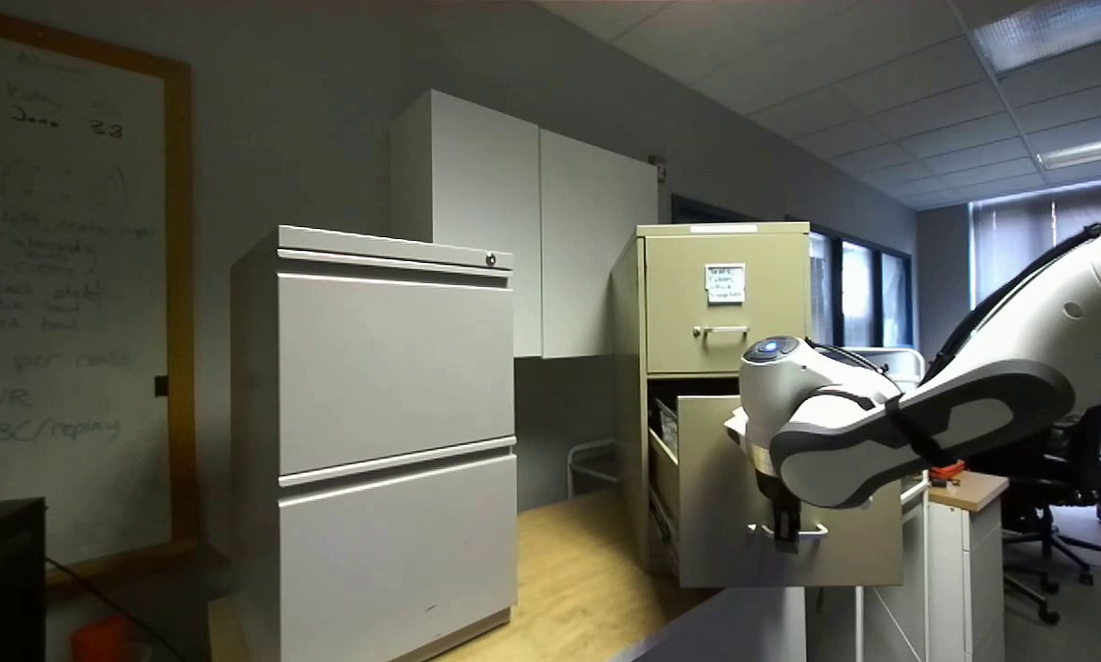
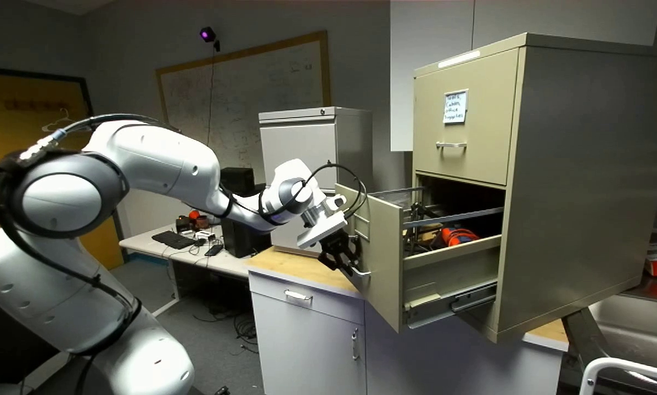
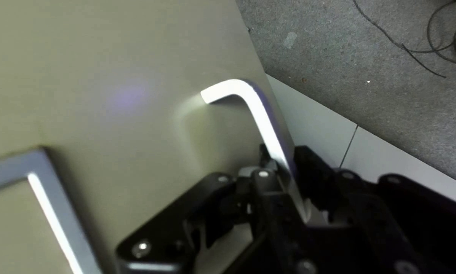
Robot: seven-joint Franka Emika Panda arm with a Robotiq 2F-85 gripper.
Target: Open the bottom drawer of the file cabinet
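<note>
The Robotiq gripper point(image 3: 283, 160) has its fingers point(image 3: 314, 167) clamped on the bar handle point(image 3: 264, 121), near the lower edge of the bottom drawer point(image 2: 387, 258), which stands partly out from the file cabinet point(image 2: 564, 181), so pulling seems far from complete, though release should follow

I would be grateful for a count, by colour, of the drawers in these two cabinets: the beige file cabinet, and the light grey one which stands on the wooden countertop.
Beige: 2 (top drawer, closed; bottom drawer, pulled open)
Light grey: 2 (upper grey drawer and lower grey drawer, both closed)
Total: 4
</note>
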